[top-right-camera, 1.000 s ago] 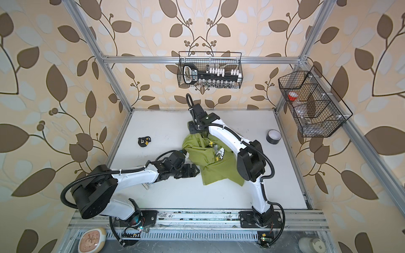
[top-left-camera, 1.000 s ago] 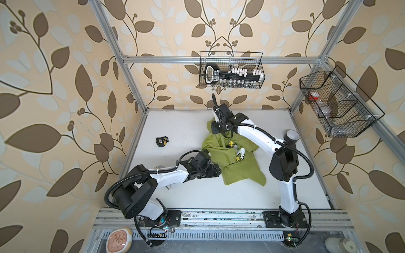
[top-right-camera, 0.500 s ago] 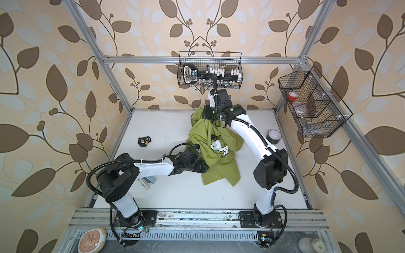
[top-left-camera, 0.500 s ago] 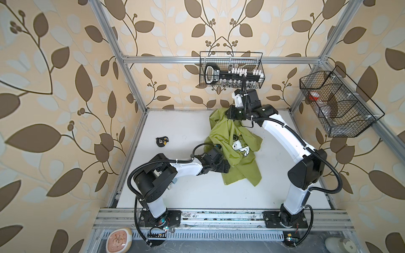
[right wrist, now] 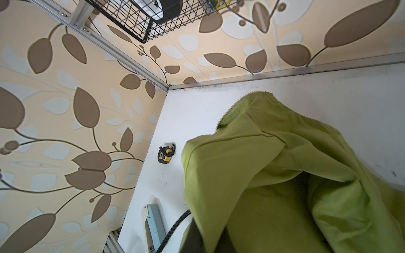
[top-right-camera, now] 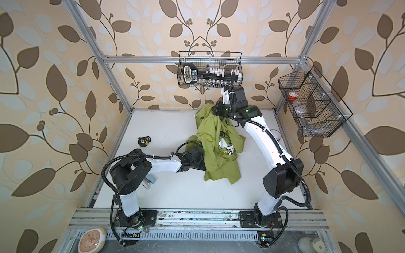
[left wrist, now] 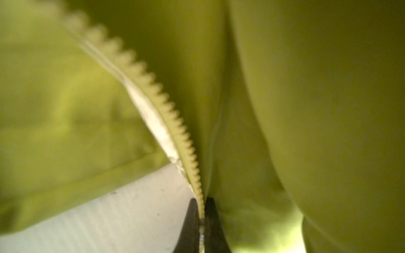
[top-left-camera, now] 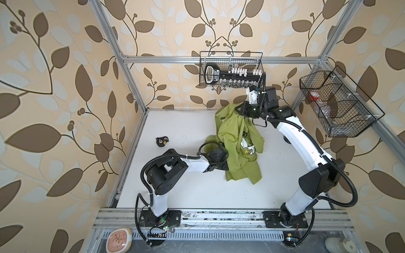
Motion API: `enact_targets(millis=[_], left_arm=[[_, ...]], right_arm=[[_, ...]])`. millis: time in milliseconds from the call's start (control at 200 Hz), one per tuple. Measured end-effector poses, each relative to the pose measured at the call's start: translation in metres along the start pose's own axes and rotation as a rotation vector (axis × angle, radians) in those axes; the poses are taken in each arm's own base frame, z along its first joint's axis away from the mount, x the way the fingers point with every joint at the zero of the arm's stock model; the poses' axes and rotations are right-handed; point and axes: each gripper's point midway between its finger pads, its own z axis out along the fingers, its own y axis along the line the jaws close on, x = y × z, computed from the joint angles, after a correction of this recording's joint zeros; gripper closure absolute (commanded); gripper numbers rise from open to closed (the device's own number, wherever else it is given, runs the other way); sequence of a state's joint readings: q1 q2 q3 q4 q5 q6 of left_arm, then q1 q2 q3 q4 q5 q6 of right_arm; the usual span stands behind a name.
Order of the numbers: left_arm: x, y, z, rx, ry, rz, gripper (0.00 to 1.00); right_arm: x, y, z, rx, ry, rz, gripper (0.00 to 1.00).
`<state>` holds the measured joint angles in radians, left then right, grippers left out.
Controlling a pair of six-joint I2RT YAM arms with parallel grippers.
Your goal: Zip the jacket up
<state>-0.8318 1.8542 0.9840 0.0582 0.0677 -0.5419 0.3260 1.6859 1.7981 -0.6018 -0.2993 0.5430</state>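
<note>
The left arm [top-left-camera: 195,164] rises short from its base, folds at the elbow and runs low toward the middle. Its left gripper [left wrist: 201,210] has its 2 dark fingers pinched together on the jacket's [top-left-camera: 230,135] toothed edge. The right arm [top-left-camera: 294,137] stretches high toward the back, wrist bent over. The right gripper [top-left-camera: 238,110] is clamped on the jacket's top.

A jacket [top-left-camera: 232,135] lies on the table [top-left-camera: 186,197], toward the back. A small object [top-left-camera: 161,142] sits well apart, left of it.
</note>
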Motion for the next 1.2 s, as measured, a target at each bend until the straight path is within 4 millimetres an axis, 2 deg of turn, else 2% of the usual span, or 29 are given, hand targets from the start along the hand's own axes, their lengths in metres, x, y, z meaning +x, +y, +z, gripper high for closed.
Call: enact_targets(millis=[95, 220, 410, 500, 575, 670, 775, 900, 995, 1050, 1125, 1200], left_arm=[[0.000, 0.010, -0.006, -0.043, 0.004, -0.007, 1.00], [-0.010, 0.033, -0.031, -0.121, -0.011, -0.043, 1.00], [-0.065, 0.101, -0.102, -0.292, -0.152, -0.186, 1.00], [-0.095, 0.123, -0.137, -0.361, -0.221, -0.234, 1.00], [-0.121, 0.132, -0.164, -0.403, -0.272, -0.249, 1.00], [-0.152, 0.131, -0.196, -0.429, -0.333, -0.243, 1.00], [-0.184, 0.122, -0.233, -0.438, -0.403, -0.213, 1.00], [-0.200, 0.097, -0.264, -0.369, -0.440, -0.157, 1.00], [-0.188, 0.072, -0.277, -0.250, -0.414, -0.114, 1.00], [-0.174, 0.058, -0.282, -0.189, -0.390, -0.087, 1.00], [-0.143, 0.036, -0.277, -0.105, -0.321, -0.044, 1.00], [-0.106, 0.016, -0.261, -0.024, -0.221, -0.005, 1.00]], right_arm=[[-0.004, -0.003, -0.009, 0.000, -0.015, 0.005, 1.00], [-0.013, -0.005, -0.024, -0.004, -0.044, 0.009, 1.00], [-0.029, -0.015, -0.045, -0.006, -0.090, 0.025, 1.00], [-0.034, -0.022, -0.050, -0.001, -0.101, 0.034, 1.00], [-0.037, -0.028, -0.052, 0.002, -0.107, 0.042, 1.00], [-0.041, -0.035, -0.056, 0.008, -0.113, 0.048, 1.00], [-0.046, -0.044, -0.066, 0.029, -0.128, 0.049, 1.00], [-0.048, -0.054, -0.083, 0.066, -0.151, 0.038, 1.00], [-0.042, -0.069, -0.093, 0.120, -0.157, 0.030, 1.00], [-0.033, -0.083, -0.094, 0.164, -0.149, 0.031, 1.00], [-0.011, -0.110, -0.089, 0.232, -0.111, 0.052, 1.00], [0.020, -0.144, -0.083, 0.304, -0.058, 0.100, 0.94]])
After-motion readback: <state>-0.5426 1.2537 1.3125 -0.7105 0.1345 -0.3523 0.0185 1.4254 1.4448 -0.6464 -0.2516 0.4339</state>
